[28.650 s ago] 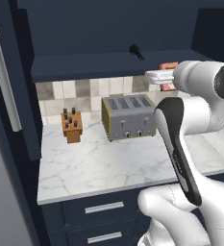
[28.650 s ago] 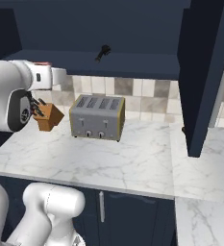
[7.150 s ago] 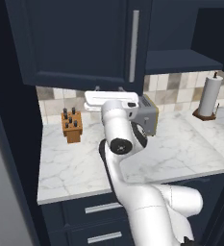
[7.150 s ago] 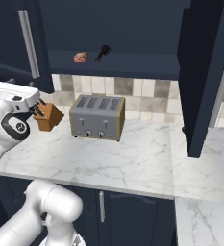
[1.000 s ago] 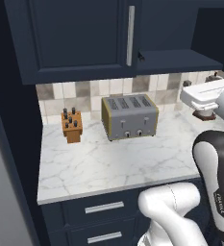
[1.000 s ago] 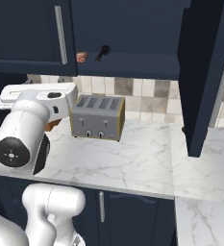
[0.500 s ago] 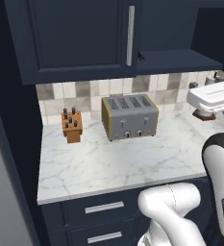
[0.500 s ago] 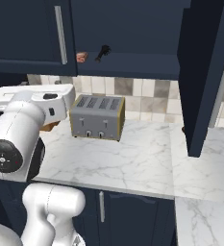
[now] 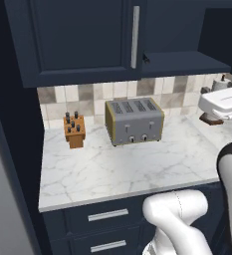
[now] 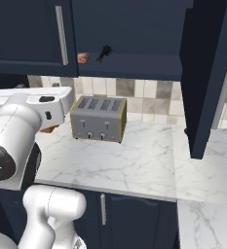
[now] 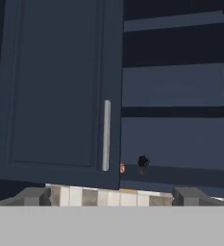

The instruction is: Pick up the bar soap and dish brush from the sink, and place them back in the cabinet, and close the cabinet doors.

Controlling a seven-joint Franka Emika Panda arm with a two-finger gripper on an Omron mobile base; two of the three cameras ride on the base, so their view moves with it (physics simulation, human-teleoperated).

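One door open | marble counter holds toaster | claw spread

hand view, facing the cabinet from below. left cabinet door shut, flat navy panel with a long vertical silver bar handle near its right edge. right of it the interior is exposed: navy shelves in horizontal bands. on the lowest shelf, the bar soap shows as a small reddish patch just beside the door edge; the dish brush sits a little to its right, dark, detail too small to resolve. strip of tiled backsplash under the cabinet.
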